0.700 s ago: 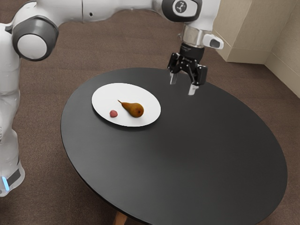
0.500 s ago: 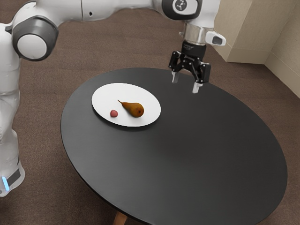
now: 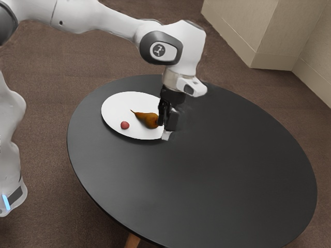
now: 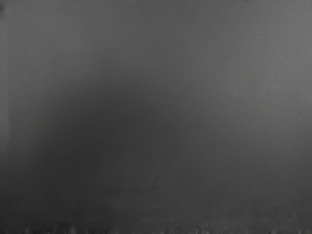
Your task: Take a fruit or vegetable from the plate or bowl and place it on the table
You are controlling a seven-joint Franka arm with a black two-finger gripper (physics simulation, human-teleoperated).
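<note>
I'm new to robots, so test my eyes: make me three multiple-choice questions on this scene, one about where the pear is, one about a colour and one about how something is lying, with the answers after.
1. Where is the pear?
A) On the white plate
B) On the floor
C) In a deep bowl

2. What colour is the small round item near the pear?
A) Green
B) Blue
C) Red

3. How is the pear placed?
A) Upright, stem to the ceiling
B) Lying on its side
C) Cut into two halves

Answers:
1: A, the white surface shows around the pear in the exterior view.
2: C, its skin looks reddish against the white.
3: B, its thin stem end points sideways, toward the exterior view's left.
</note>
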